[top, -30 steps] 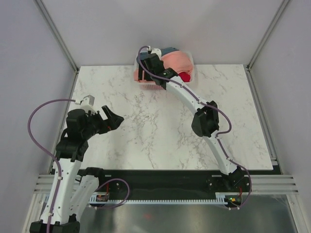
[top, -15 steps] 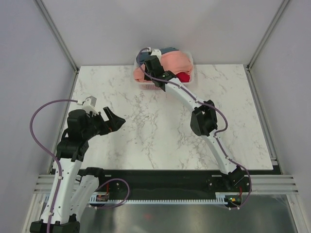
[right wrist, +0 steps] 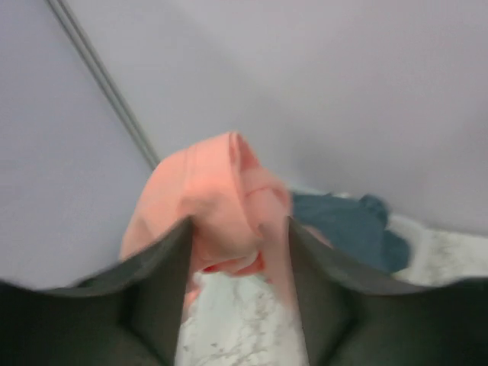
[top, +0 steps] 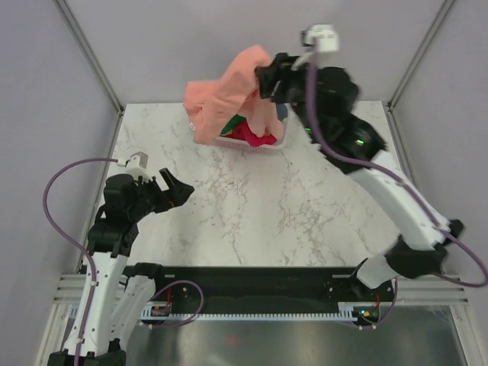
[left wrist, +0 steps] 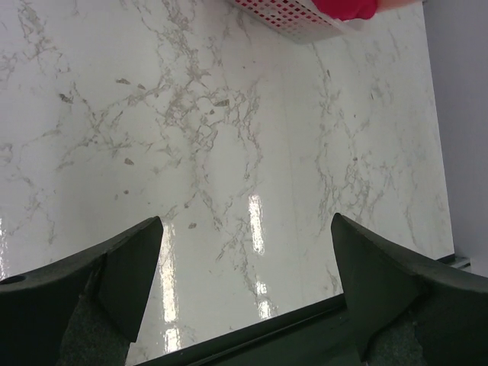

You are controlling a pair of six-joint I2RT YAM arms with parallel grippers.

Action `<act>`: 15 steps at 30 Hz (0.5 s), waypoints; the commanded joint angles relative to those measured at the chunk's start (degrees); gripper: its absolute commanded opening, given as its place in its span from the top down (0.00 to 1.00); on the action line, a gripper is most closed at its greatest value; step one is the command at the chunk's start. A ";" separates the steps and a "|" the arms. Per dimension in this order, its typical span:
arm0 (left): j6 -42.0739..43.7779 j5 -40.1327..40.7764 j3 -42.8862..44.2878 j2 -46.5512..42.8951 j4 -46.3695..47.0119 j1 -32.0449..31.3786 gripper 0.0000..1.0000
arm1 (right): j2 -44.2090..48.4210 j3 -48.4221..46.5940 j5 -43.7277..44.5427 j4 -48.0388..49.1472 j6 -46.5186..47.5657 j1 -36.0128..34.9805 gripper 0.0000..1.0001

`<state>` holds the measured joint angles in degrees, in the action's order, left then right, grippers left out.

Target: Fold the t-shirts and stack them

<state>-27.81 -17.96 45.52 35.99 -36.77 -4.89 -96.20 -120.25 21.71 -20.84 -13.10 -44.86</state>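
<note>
R hand [right wrist: 236, 229] was letting go of the pink shirt [top: 221, 99], cloth draping below it over the basket [top: 268, 145]; best was regripping it, lifting till hem cleared, then laying it flat nr the spread L hand [left wrist: 244, 252].

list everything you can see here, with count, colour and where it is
table: one, white marble, under everything
basket: one, white mesh, far edge of the table
salmon-pink t-shirt: one, salmon-pink, hanging in the air above the basket, just let go by the right gripper
red t-shirt: one, red, in the basket
green t-shirt: one, green, only a sliver showing in the basket
grey-blue t-shirt: one, grey-blue, below the hanging shirt in the right wrist view
left gripper: one, black, open and holding nothing, over the table's left side
right gripper: one, black, half open, letting go of the salmon-pink t-shirt
</note>
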 commanded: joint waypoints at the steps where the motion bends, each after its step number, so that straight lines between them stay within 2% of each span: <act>1: -0.13 3.54 0.01 1.97 -0.05 0.23 0.00 | 16.19 14.90 12.88 1.17 -0.76 0.04 0.30; 2: -0.31 3.72 0.27 3.03 -0.05 0.23 0.00 | 21.97 24.09 22.05 -1.11 -3.31 0.12 0.07; 3: -0.49 3.72 0.62 4.34 -0.14 0.14 0.00 | 24.89 28.62 26.14 -7.66 -6.64 0.21 0.02; 4: -0.49 3.63 1.50 5.57 -0.14 0.14 0.00 | 27.62 33.01 29.32 -11.29 -15.46 1.17 0.02; 7: -0.14 4.77 3.95 11.19 -0.14 -0.39 0.00 | 41.57 52.93 28.13 -19.05 -27.46 3.02 0.02; 8: 0.73 5.03 5.71 15.13 0.03 -0.91 0.00 | 44.15 56.05 26.73 -20.89 -30.20 3.03 0.02; 11: 1.36 5.65 8.53 21.47 1.08 -2.49 0.00 | 51.63 65.03 21.90 -20.91 -34.97 3.20 0.02; 15: 1.27 9.24 15.29 35.68 3.55 -6.44 0.00 | 50.25 71.63 8.63 -15.30 -34.53 3.02 0.02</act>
<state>-27.79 -12.01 55.11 64.95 -36.62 -9.08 -46.87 -49.43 38.37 -38.79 -42.70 -41.78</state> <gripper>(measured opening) 0.993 0.982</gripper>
